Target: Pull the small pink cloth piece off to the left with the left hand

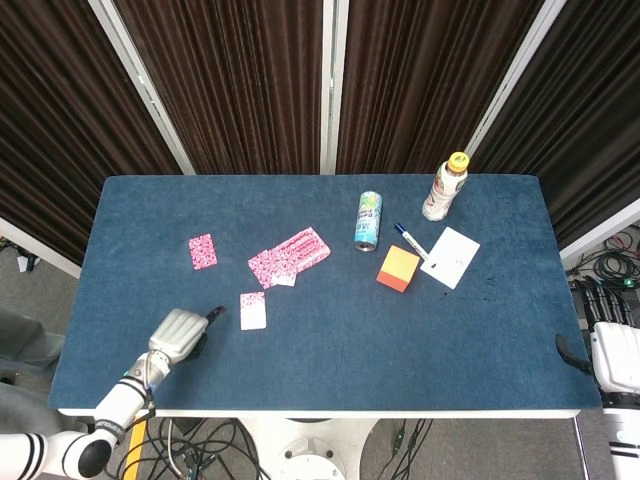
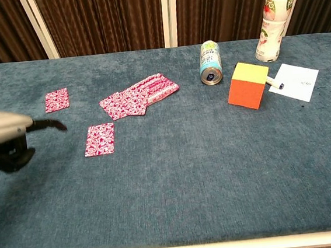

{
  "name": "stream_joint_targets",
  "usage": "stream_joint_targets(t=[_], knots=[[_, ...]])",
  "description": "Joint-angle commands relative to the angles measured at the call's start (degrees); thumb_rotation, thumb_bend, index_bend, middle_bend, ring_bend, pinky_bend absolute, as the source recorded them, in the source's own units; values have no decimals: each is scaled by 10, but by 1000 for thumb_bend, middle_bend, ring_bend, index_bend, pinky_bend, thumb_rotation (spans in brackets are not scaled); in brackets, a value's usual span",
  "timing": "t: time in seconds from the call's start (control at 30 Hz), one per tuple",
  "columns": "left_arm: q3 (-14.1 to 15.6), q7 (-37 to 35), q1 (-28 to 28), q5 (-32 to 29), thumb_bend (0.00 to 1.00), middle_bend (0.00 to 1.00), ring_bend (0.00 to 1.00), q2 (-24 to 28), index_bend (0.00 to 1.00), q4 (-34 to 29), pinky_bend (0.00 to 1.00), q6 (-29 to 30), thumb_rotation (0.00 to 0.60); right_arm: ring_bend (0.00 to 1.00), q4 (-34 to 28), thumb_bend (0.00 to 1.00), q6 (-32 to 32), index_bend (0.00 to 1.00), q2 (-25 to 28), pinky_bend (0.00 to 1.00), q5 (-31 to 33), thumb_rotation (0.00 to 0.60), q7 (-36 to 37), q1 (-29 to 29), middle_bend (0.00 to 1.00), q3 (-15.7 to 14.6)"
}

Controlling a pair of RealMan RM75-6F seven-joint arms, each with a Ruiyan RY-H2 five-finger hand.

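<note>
The left hand (image 1: 178,332) sits low over the near-left part of the blue table (image 1: 330,330), holding nothing, with one dark fingertip (image 2: 57,125) stretched toward the right and clear of the cloth; the rest of its fingers are hidden under the grey back of the hand, so how they lie cannot be told. Just to its right, apart from it, the small pink cloth piece (image 2: 99,139) lies flat on the table by itself. Beyond that is a fanned pile of pink patterned cloth pieces (image 2: 139,95), and another single pink piece (image 2: 56,100) lies off to the far left. Further right stand a drink can (image 2: 210,62), an orange and yellow cube (image 2: 248,85), a white paper (image 2: 293,81) with a pen (image 1: 409,240) beside it, and a bottle (image 2: 272,16). Of the right hand (image 1: 615,355) only a part shows at the table's right edge, too little to tell its state.
</note>
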Motion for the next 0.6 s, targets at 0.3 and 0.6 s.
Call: stream_joint_targets(t=[0.3, 0.6], knots=[[-34, -73, 111, 138, 532, 455, 386, 1, 170, 39, 574, 235, 600, 0, -11, 280, 27, 0, 4, 0, -24, 600, 4, -5, 0, -1], [-20, -142, 190, 148, 292, 66, 2, 41, 141, 35, 139, 290, 498, 0, -27, 277, 52, 0, 3, 0, -51, 600, -16, -10, 0, -7]])
